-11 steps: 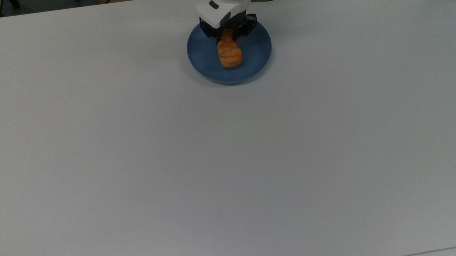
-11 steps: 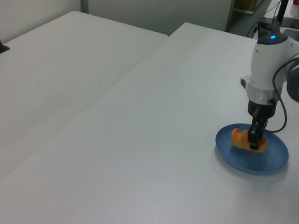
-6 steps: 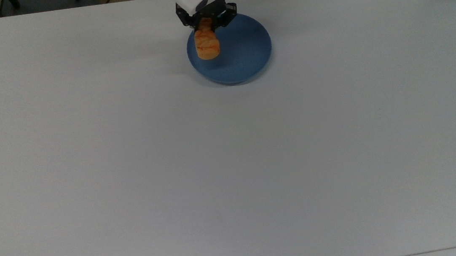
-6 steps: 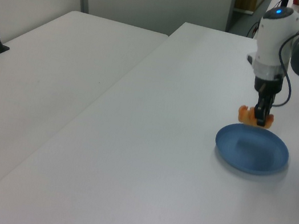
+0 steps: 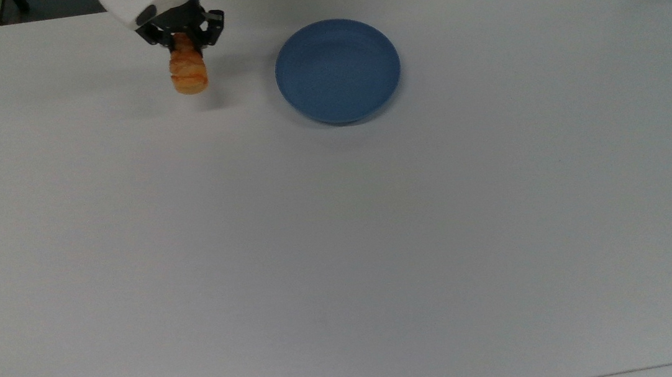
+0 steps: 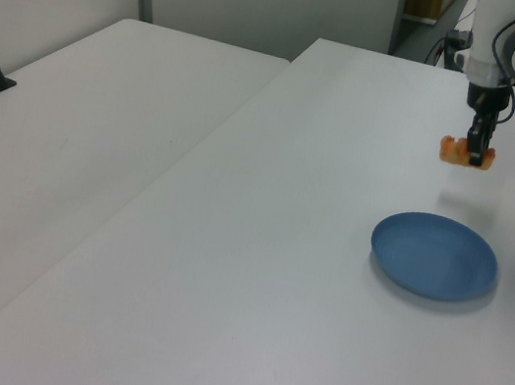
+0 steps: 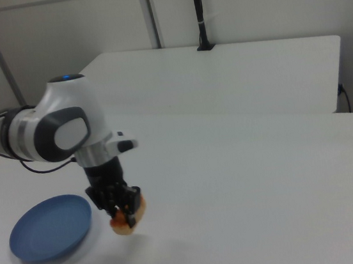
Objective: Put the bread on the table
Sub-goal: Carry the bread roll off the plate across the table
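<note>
Bread [image 5: 189,73] hangs in the upper left of the top view, pinched at one end by the end effector [image 5: 184,42], which is clenched on it so that the roll sticks out about level from the fingers. In the left view the bread [image 6: 462,153] sits at the upper right of the frame, clear of the table [image 6: 257,252], with a faint shadow below it, so I judge it to be held in the air. The right view shows the bread [image 7: 128,221] low in the frame under the end effector [image 7: 123,210], just right of the plate [image 7: 47,230].

The plate [image 5: 337,69] lies bare, right of the bread in the top view and apart from it, so the lift-off looks done and the lowering is what remains. To do it well, descend straight down over bare table, keeping clear of the plate rim, until the roll's underside touches. Since it is held about level, opening low and gently should let it lie flat.
</note>
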`<control>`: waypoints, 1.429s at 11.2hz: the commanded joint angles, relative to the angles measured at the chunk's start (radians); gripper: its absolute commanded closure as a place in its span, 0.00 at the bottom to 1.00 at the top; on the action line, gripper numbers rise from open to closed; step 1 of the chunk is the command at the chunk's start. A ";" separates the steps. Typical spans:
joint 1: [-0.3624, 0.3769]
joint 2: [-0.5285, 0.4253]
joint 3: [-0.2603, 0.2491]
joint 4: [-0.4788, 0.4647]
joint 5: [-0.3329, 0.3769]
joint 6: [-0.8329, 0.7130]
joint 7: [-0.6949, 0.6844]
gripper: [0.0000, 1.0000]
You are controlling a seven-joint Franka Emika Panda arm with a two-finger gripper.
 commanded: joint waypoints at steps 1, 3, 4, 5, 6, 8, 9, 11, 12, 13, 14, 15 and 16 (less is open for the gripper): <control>-0.091 0.069 -0.045 0.071 -0.011 0.038 -0.136 0.59; -0.198 0.127 -0.045 0.134 -0.009 0.044 -0.222 0.59; -0.232 0.155 -0.045 0.163 -0.008 0.044 -0.252 0.59; -0.267 0.185 -0.045 0.193 -0.008 0.046 -0.280 0.59; -0.302 0.221 -0.045 0.217 -0.006 0.050 -0.315 0.59; -0.359 0.296 -0.045 0.294 0.007 0.070 -0.348 0.59; -0.376 0.331 -0.045 0.324 0.009 0.072 -0.362 0.59; -0.407 0.399 -0.043 0.380 0.011 0.076 -0.369 0.59; -0.428 0.420 -0.043 0.386 0.011 0.116 -0.385 0.59; -0.447 0.440 -0.043 0.385 0.011 0.154 -0.409 0.59; -0.470 0.454 -0.043 0.386 0.011 0.162 -0.446 0.59; -0.490 0.456 -0.043 0.389 0.011 0.162 -0.478 0.58; -0.496 0.463 -0.043 0.389 0.011 0.162 -0.492 0.53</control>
